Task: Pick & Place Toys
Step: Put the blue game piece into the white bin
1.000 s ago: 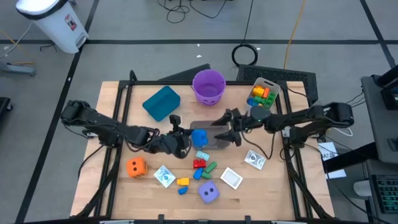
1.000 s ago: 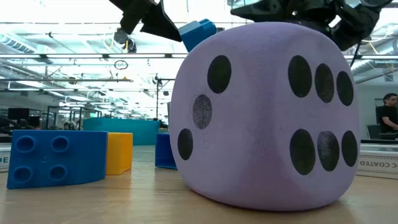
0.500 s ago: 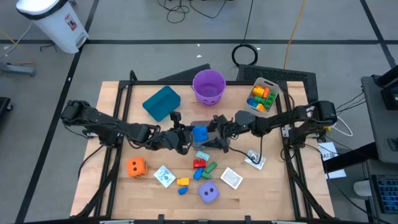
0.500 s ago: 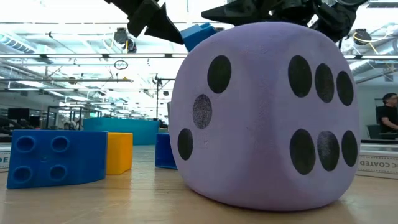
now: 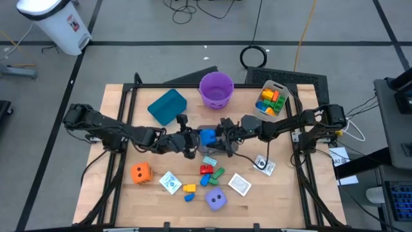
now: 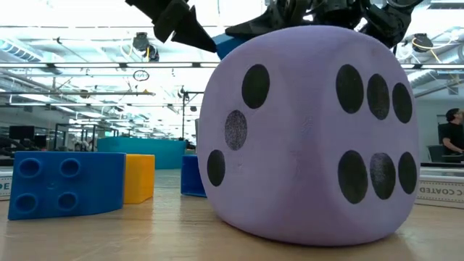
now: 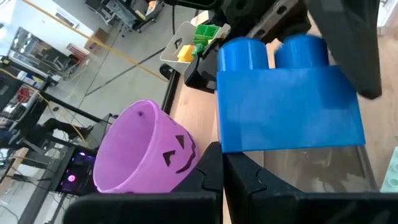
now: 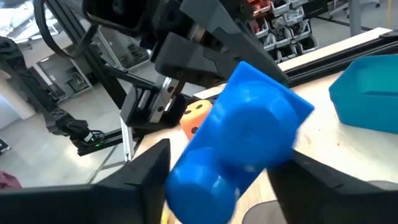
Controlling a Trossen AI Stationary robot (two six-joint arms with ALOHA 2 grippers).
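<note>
Handover point: From my remote station I saw both arms meet above the middle of the table [image 5: 116,193], the blue block [image 5: 206,137] held in the air between them.
Left gripper: The left gripper [image 5: 195,142] was clamped shut on the blue block's lower edge; its wrist camera showed the block [image 7: 289,102] sitting just past its closed dark fingers [image 7: 242,174], studs up.
Right gripper: The right gripper [image 5: 219,139] reached in from the opposite side, its fingers [image 8: 146,174] spread on either side of the block [image 8: 239,152]. I could not tell whether they were already pressing on it.
Low camera: The purple die [image 6: 308,134] filled most of that picture, with only a corner of the raised block showing above it between the two dark arms.
Toys on the table: Near the front edge lay the purple die [image 5: 216,200], a yellow block [image 5: 189,188], a red block [image 5: 206,169] and a green block [image 5: 219,173], with the orange die [image 5: 141,172] off toward the left arm's side.
Cards: I counted three white cards [image 5: 240,184] flat on the wood, one near the orange die, one beside the purple die, one under the right arm.
Containers: The purple bucket [image 5: 215,89] and the teal bin [image 5: 167,106] stood at the far edge, and a clear tub [image 5: 272,98] holding coloured blocks sat at the far right corner.
Background: A person [image 6: 453,138] stood at the far right of the low camera's view, beyond the table.
</note>
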